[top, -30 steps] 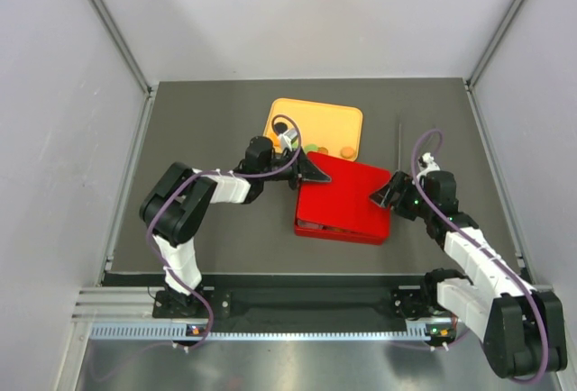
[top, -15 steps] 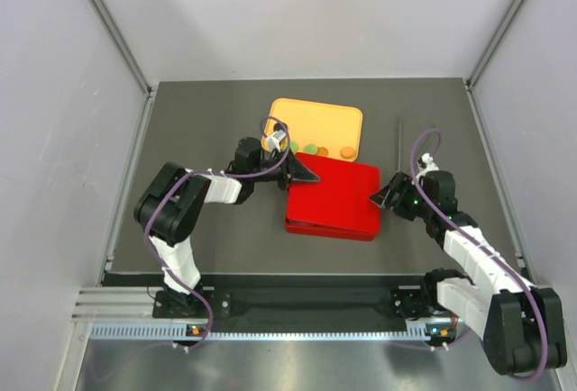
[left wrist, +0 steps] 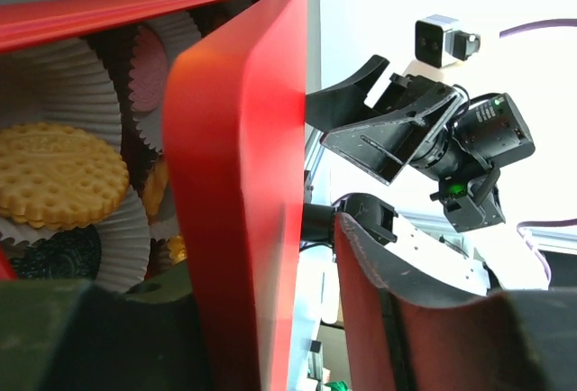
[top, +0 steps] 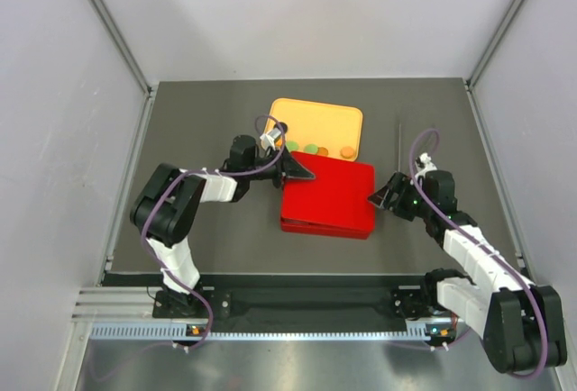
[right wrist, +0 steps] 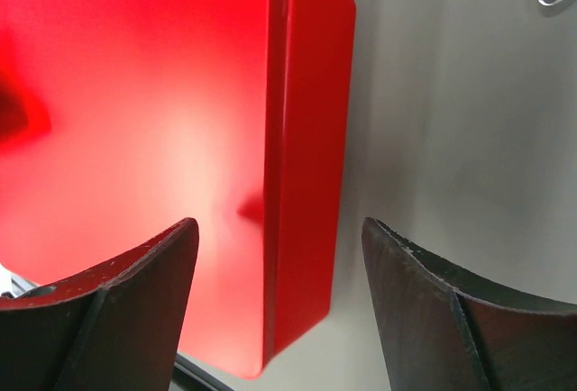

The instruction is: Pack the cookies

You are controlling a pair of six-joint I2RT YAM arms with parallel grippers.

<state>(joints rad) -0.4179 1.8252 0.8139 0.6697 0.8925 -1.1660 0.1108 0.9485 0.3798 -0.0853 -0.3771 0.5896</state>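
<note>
Several cookies packed: seen through the gap on the left wrist view, cookies [left wrist: 59, 175] sit in white paper cups [left wrist: 54, 76] inside the red tin [top: 325, 226], just past the tips of the left gripper [top: 306, 173]. One pale yellow biscuit is plain to see; dark and pink ones are half hidden around it.
Cookies left out: at least three small discs [top: 323, 150], green and orange, lie on the orange tray [top: 329, 119], just beyond the left gripper and off the tin's far edge. The wrist may hide another.
Lid: the red lid [left wrist: 236, 193] lies over the tin, between the two grippers. From above it looks nearly seated, but on the left gripper's side its rim stands off enough to show the inside, so I judge it not yet shut down.
Left gripper: it is at the lid's left edge, with the rim running between its fingers [left wrist: 406, 319]. A sliver of gap shows beside one finger, and I cannot tell whether the rim is pinched.
Right gripper [top: 380, 199]: it is at the tin's right edge with its jaws spread wide. The tin's corner lies ahead of them and touches neither finger as far as the wrist view shows, so it holds nothing.
Done, by my reading: the tin is filled and the lid is brought over it.
Left, by my reading: the lid must be seated all round. Whether the tray's discs were meant to go in, I cannot say.
Support: the tin rests on the dark table [top: 207, 220].
</note>
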